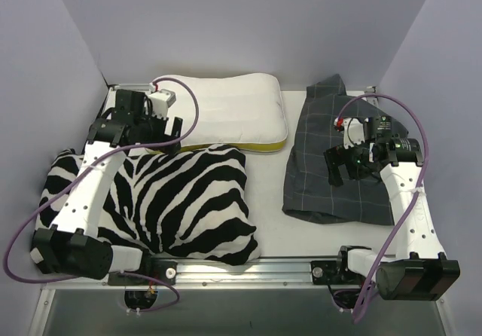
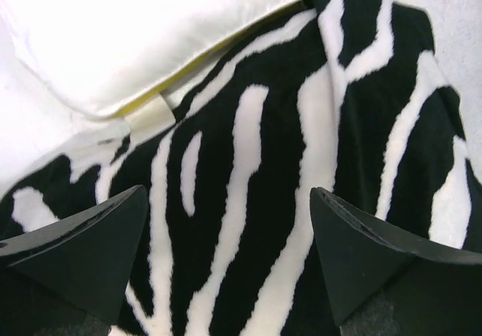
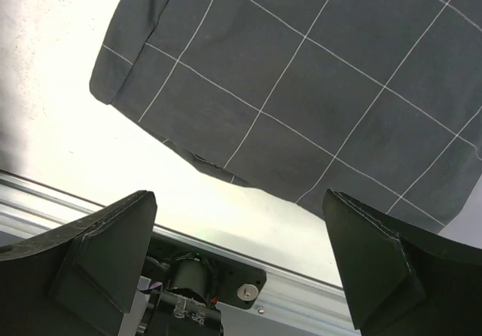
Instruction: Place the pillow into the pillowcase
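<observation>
Pillow [image 1: 226,110]: white, smooth, probably light and springy, at tabletop [image 1: 268,200] rear touching zebra cushion [image 1: 181,200]; pillowcase [image 1: 331,163]: limp, lying right, best pinched at a hem; left gripper [image 2: 230,249] and right gripper [image 3: 241,253] jaws spread, empty.

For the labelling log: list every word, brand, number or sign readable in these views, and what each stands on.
No text can be read in any view.
Pillow: plain; the pale tab at its edge shows no print.
Pillowcase: check grid only.
Zebra cushion: stripes only.
Small pale mark on the right arm's wrist: too small to read.
</observation>
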Tool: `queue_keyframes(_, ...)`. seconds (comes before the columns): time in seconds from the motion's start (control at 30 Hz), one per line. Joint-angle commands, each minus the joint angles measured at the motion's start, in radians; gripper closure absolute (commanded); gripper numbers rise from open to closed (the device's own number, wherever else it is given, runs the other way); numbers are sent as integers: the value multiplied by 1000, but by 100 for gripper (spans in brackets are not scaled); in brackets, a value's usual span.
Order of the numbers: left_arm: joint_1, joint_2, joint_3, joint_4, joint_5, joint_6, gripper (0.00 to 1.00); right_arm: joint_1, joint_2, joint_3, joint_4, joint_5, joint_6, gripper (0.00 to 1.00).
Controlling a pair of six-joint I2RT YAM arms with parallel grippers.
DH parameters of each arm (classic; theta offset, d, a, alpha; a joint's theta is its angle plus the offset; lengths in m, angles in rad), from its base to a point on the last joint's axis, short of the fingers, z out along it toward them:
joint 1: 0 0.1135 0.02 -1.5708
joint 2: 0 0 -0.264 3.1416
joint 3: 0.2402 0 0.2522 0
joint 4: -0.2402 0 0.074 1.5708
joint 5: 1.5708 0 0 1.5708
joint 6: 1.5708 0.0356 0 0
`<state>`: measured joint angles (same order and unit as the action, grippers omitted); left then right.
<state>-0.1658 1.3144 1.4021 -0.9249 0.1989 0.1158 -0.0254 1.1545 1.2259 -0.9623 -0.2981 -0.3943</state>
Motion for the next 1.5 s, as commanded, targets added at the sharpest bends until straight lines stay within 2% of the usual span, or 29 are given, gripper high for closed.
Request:
queue_keyframes(0.0,-37,69,115,57,-30,13,3,-2,16,3,-27,-18,18,0)
queue_keyframes(0.1,-86,213,233,92,-110,22,3,-4,34,10,-29,-18,17,0)
queue_keyframes(0.17,-106,297,299,122,-105,51,2,-5,48,27,-39,-7,9,0)
queue_keyframes(0.27,-121,477,463,162,-124,55,3,-13,60,46,-59,7,2,0)
queue_keyframes(0.3,-126,579,563,164,-137,44,3,-16,62,52,-64,11,-1,0)
queue_keyframes(0.43,-140,830,829,153,-217,28,3,-27,65,55,-79,16,-3,0)
queue_keyframes(0.57,-141,1064,1033,94,-265,48,3,-53,67,37,-81,22,-18,0)
queue_keyframes(0.63,-140,1163,1061,66,-295,68,3,-59,67,24,-78,31,-28,0)
queue_keyframes(0.7,-135,1209,1043,43,-315,82,3,-71,71,23,-81,36,-31,0)
queue_keyframes(0.77,-106,1220,1011,5,-279,91,4,-76,79,23,-79,33,-28,0)
queue_keyframes(0.8,-69,1226,997,-18,-201,102,16,-80,85,24,-79,31,-28,0)
queue_keyframes(0.83,-69,1224,994,-43,-164,94,19,-80,85,24,-81,28,-28,0)
queue_keyframes(0.93,41,1192,954,-127,-46,103,33,-82,100,24,-82,28,-34,0)
queue_keyframes(1.0,119,1159,902,-160,-41,189,41,-80,116,15,-87,13,-55,0)
queue_keyframes(1.07,159,1142,879,-178,-100,260,56,-80,140,9,-90,5,-69,0)
queue_keyframes(1.1,217,1145,880,-190,-119,319,62,-80,149,4,-92,4,-78,0)
queue_keyframes(1.13,241,1152,915,-206,-139,347,82,-80,158,3,-93,1,-92,0)
queue_keyframes(1.2,294,1177,966,-238,-191,406,97,-80,188,3,-93,-1,-104,0)
queue_keyframes(1.27,321,1183,1038,-238,-220,441,97,-80,215,6,-95,-12,-115,1)
queue_keyframes(1.33,345,1189,1084,-236,-214,458,92,-79,244,7,-93,-24,-124,1)
queue_keyframes(1.37,345,1186,1116,-235,-205,470,84,-77,255,10,-92,-24,-135,2)
queue_keyframes(1.47,336,1143,1120,-224,-156,466,71,-62,312,3,-72,14,-173,8)
